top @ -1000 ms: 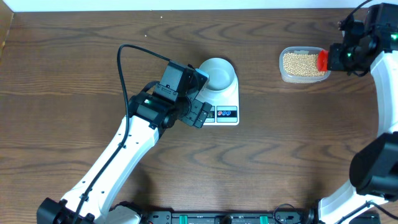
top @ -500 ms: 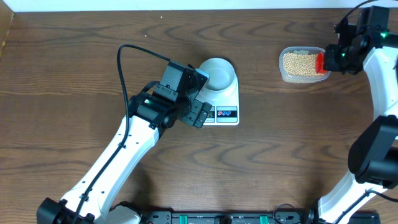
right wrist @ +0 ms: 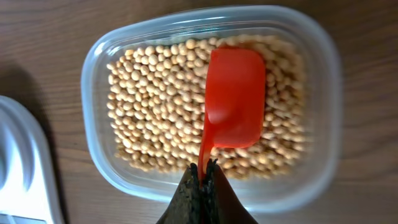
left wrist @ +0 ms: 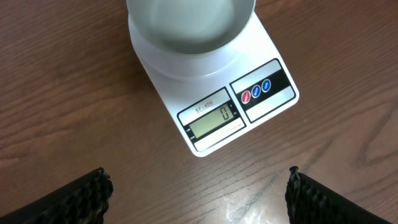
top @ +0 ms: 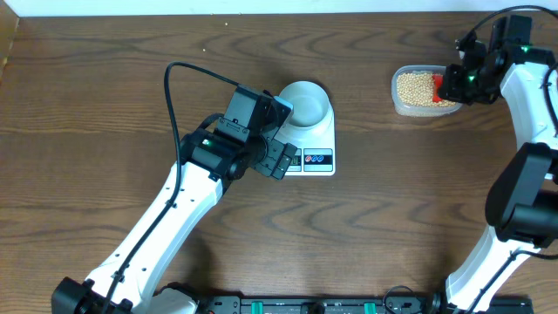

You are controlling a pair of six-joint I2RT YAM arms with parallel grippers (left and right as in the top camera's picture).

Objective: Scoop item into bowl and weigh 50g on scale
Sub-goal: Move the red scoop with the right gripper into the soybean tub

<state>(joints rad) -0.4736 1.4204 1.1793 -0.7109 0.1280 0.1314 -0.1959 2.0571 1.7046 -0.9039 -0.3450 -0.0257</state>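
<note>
Red plastic stands out against the pale heap: the right hand [right wrist: 202,177] is pressed together on the thin handle of a scoop [right wrist: 233,99], holding its cup low over the beans [right wrist: 155,112] in the clear tub [right wrist: 93,68], well apart from the weighing spot. Pinching the handle's end likely keeps the fingers clear of the tub rim while the cup digs in; no beans show on the scoop yet. Across the table [top: 87,87], the bowl [left wrist: 189,25] sits empty on the platform of the scale [left wrist: 277,78], whose display [left wrist: 211,118] reads 0, so the bowl's weight seems already zeroed and ready for a fill. The left hand [left wrist: 199,193] hovers spread just in front of the scale, gripping nothing, probably so its camera can read the screen. Compared with a second ago, the right hand has shifted from the tub's right edge inward over the beans, while the left arm, bowl and scale stay put.
</note>
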